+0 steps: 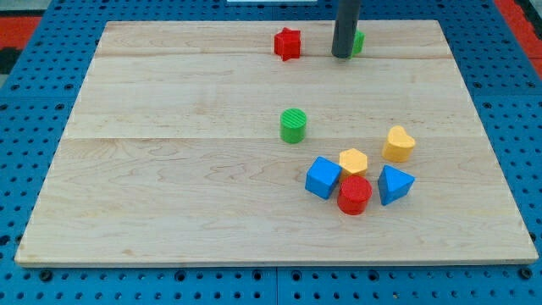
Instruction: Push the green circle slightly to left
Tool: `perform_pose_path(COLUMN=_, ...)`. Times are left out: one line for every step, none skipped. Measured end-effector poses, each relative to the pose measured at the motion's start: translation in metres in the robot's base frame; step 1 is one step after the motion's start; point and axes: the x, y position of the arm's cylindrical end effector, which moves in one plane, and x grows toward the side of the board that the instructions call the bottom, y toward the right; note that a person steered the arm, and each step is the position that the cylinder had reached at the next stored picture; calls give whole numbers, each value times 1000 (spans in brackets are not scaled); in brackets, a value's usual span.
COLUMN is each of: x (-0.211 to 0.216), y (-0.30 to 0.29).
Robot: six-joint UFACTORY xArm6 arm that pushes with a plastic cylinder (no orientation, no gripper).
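The green circle (293, 125), a short round block, stands near the board's middle, a little to the view's right. My tip (341, 56) is near the view's top, well above and right of the green circle. The rod hides most of a second green block (359, 41), whose shape I cannot make out. The tip touches or nearly touches that block's left side.
A red star block (288, 43) lies left of the tip. Below and right of the green circle sits a cluster: blue cube (322, 177), yellow hexagon (353, 160), red cylinder (355, 195), blue triangle (395, 184), yellow heart (398, 144). The wooden board (169, 169) rests on a blue pegboard.
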Motion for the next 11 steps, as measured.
perform_pose_path(x=31, y=14)
perform_pose_path(x=88, y=71)
perform_pose_path(x=127, y=114)
perform_pose_path(x=152, y=88)
perform_pose_path(x=165, y=15)
perform_pose_path(x=165, y=-59)
perform_pose_path(x=165, y=-128)
perform_pose_path(x=140, y=-168)
perform_pose_path(x=91, y=-184)
perform_pose_path(x=52, y=-209)
perform_pose_path(x=73, y=-209)
